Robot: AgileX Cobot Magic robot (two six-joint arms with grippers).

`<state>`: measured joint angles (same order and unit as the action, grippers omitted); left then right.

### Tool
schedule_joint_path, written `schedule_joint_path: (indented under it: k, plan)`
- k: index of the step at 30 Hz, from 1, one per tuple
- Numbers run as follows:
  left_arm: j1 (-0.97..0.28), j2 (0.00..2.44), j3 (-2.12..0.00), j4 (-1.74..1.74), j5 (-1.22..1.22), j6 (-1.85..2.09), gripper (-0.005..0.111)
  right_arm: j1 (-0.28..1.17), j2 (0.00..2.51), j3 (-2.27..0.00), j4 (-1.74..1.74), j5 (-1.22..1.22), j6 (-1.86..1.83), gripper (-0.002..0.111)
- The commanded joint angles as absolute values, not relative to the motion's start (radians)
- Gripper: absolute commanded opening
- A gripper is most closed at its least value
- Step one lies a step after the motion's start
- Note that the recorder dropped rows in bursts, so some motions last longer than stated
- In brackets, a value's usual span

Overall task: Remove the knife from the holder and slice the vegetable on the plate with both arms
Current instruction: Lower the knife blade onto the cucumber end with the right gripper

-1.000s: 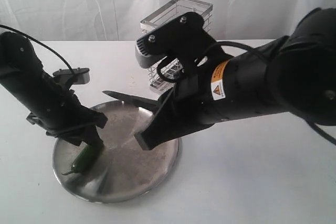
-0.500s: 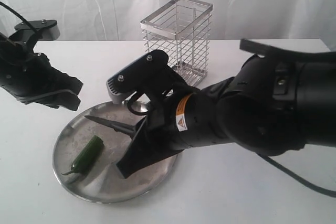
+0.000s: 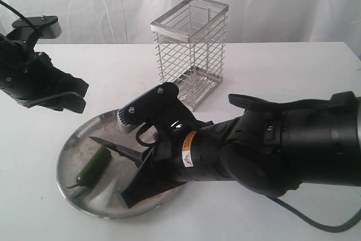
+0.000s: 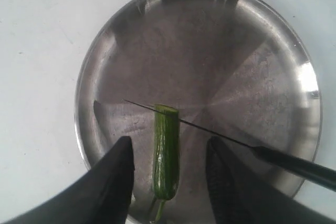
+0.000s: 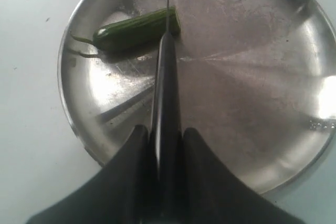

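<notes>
White table (image 3: 271, 71) – shiny steel plate (image 3: 73, 156), glossy chili (image 3: 93, 166)

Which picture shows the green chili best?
The left wrist view: the vegetable lies in plain view between the left gripper's fingers, with the knife crossing its cut end. The right wrist view shows it partly behind the blade. The exterior view shows it small, from the side.

A small yellow-orange and white warning label (image 3: 186, 154) sits on the thick black right arm (image 3: 271, 150); its print is too small to read.
</notes>
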<state>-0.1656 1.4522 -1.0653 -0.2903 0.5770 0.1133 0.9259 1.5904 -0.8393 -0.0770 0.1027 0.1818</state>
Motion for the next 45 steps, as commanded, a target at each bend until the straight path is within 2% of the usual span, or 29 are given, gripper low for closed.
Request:
schedule_joint_path:
  k: [1,6,16,45]
  plan:
    - [-0.161,1.448,-1.058,-0.314,0.565,0.104,0.049,0.927,1.596,-0.836,-0.074,0.076,0.187,0.000]
    - [-0.161,1.479,-1.034,-0.332,0.540,0.104,0.049,0.927,1.598,-0.836,-0.074,0.074,0.192,0.000]
    - [-0.161,1.482,-0.851,-0.351,0.295,0.109,0.048,0.943,1.598,-0.836,-0.074,0.078,0.206,0.000]
    - [-0.161,1.482,-0.849,-0.351,0.256,0.109,0.048,0.947,1.667,-0.812,-0.074,0.038,0.224,0.000]
